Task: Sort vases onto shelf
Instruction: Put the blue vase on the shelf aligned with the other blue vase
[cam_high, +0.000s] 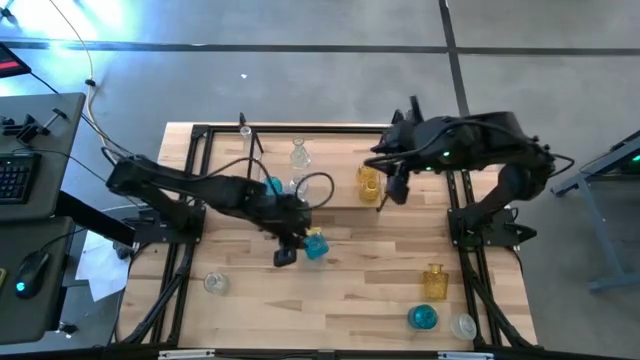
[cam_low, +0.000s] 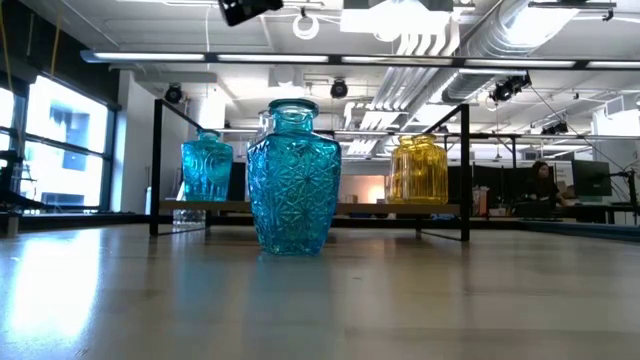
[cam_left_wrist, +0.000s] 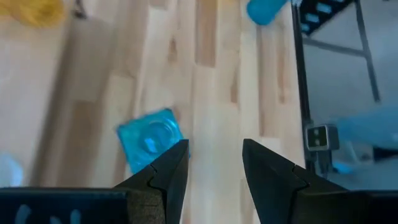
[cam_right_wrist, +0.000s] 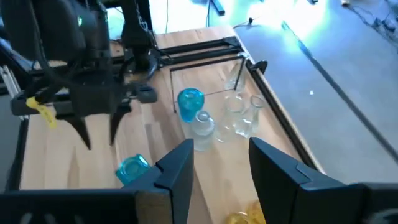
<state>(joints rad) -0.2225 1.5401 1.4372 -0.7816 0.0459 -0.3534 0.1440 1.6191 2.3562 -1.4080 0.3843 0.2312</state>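
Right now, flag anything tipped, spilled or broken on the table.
A yellow vase lies on its side at the front right of the table. The blue square vase stands upright on the table, off the shelf, with the open left gripper beside it, empty. The yellow vase on the shelf is upright too.

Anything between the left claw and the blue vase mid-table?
Nothing visible. The left claw hangs open just beside the blue vase, nothing in the gap between them. The left wrist view shows the vase right by one fingertip, only bare table around it.
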